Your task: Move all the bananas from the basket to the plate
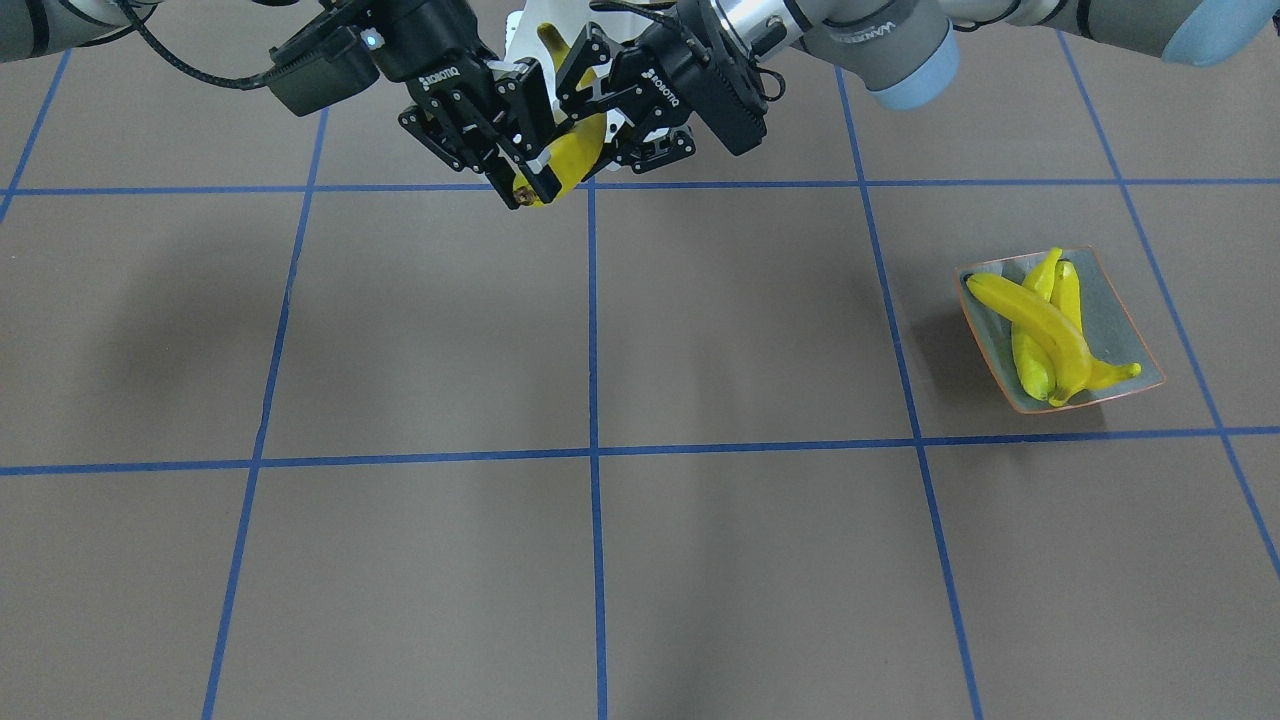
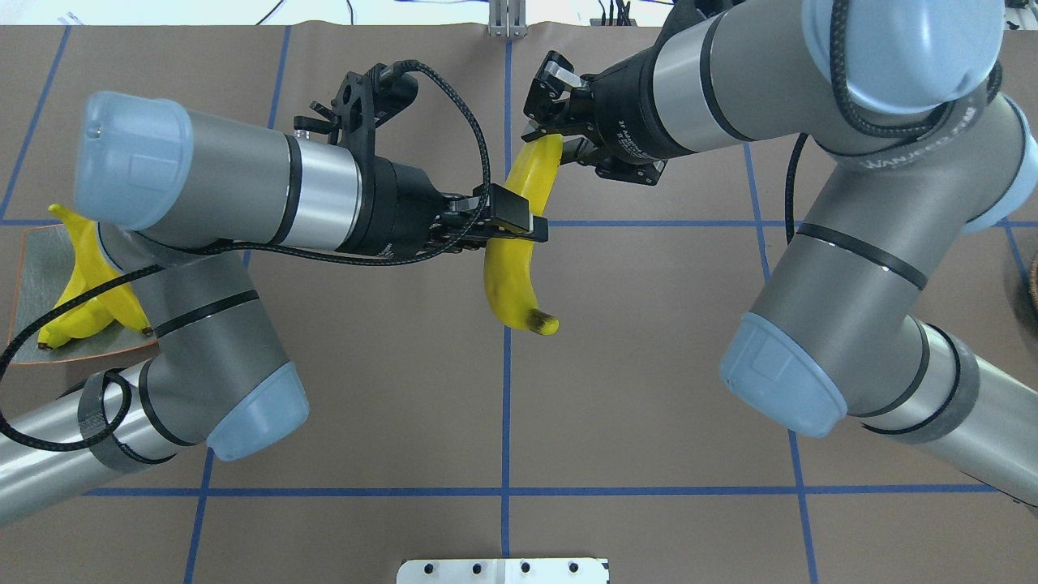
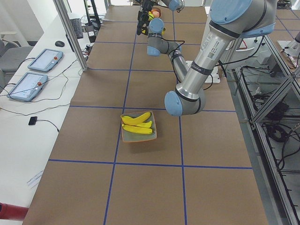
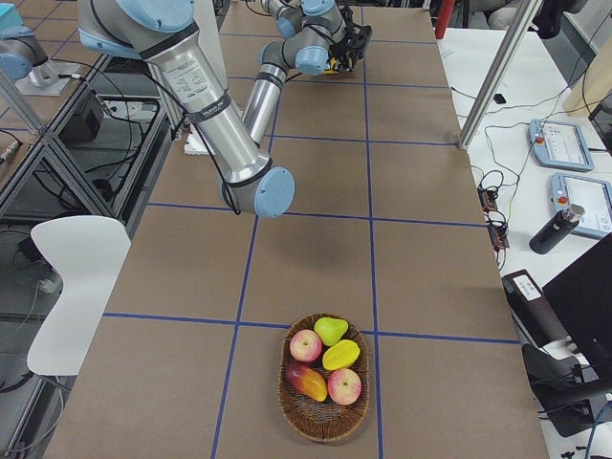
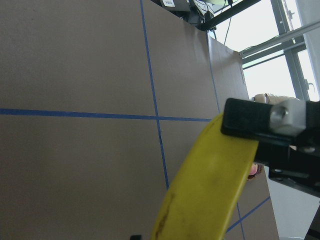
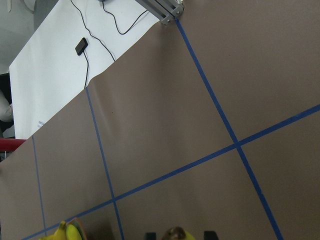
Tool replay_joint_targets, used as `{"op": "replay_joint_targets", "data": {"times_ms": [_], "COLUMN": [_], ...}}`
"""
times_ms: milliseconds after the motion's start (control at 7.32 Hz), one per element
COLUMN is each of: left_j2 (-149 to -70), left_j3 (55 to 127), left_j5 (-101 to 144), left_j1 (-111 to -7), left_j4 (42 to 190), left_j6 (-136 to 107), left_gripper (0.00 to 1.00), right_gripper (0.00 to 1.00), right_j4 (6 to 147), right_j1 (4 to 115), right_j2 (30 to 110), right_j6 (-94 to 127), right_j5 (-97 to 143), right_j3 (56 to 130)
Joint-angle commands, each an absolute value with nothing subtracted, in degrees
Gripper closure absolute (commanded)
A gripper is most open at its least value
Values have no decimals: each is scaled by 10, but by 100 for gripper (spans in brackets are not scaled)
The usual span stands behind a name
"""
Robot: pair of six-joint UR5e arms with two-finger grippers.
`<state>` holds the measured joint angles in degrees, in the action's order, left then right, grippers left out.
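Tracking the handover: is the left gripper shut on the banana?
Not yet: the left gripper is closing around the banana mid-length.

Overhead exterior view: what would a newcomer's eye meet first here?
A single banana hangs above the table's middle, gripped by the right claw while the left claw closes around it. At the view's left edge, the plate already holds three bananas.
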<state>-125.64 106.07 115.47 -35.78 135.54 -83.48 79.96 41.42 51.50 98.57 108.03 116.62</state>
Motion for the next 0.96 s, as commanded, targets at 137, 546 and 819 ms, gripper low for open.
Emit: {"op": "replay_joint_targets", "data": {"times_ms": [137, 546, 819], "left_j2": [-1251, -1242, -1183], "left_j3": [1060, 1062, 1091], "left_j5": [1155, 1156, 1157], "left_j1": [-358, -361, -369], "left_j4": [1355, 1354, 1351], "left_j6": [-824, -824, -825], "left_gripper": [100, 100, 100], "right_gripper": [0, 0, 0], "right_j4": [799, 800, 805], "right_j1": [422, 476, 527], "right_j2": [520, 549, 619], "right_j6": [942, 926, 816], "right_j5": [1077, 1094, 1122], "right_j3": [1171, 1174, 1165]}}
